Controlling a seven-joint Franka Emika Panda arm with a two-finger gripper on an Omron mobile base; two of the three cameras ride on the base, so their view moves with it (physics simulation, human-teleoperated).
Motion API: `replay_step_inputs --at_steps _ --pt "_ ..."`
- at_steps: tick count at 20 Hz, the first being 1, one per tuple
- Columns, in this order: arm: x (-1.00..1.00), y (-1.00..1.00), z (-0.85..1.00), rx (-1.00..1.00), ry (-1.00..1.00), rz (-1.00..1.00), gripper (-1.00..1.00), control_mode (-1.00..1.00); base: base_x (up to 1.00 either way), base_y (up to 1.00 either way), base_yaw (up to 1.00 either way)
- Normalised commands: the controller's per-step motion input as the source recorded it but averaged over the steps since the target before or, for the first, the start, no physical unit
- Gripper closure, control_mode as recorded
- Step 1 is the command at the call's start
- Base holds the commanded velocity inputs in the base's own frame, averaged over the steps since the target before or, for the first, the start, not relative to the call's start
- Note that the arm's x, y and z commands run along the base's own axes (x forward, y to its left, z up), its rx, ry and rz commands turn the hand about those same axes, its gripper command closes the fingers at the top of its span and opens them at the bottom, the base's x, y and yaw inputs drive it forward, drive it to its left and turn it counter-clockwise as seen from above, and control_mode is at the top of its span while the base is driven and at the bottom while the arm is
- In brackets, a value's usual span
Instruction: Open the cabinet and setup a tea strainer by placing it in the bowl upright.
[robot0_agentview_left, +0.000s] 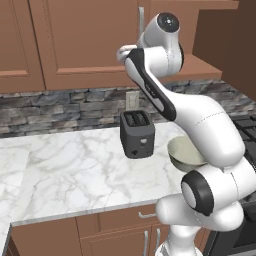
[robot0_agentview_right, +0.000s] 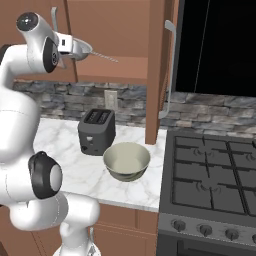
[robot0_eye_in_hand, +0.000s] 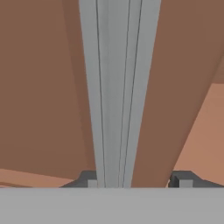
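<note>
While the gripper stands half-wide about the left door's rigid silver handle, one fingertip beside it, we judge the strainer in the cabinet light and rim-graspable.

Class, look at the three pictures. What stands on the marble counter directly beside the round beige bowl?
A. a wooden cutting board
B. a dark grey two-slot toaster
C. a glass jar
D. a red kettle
B: in the right base view the dark grey two-slot toaster stands on the white marble counter just left of the round beige bowl.
</note>
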Motion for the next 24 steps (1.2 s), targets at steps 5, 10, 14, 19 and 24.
replay_step_inputs --at_steps 5,10,14,19,24 --pt "-0.28 0.80 0.18 0.00 -0.07 0.00 1.00 -1.00 0.00 0.00 0.00" --pt "-0.43 0.87 0.15 0.00 -0.07 0.00 1.00 -1.00 0.00 0.00 0.00" --pt "-0.67 0.97 0.09 0.00 -0.04 0.00 1.00 -1.00 0.00 0.00 0.00" --pt "-0.80 1.00 0.09 -0.01 -0.02 0.01 1.00 -1.00 0.00 0.00 0.00" --pt "-0.90 1.00 0.05 -0.02 -0.02 0.03 1.00 -1.00 0.00 0.00 0.00"
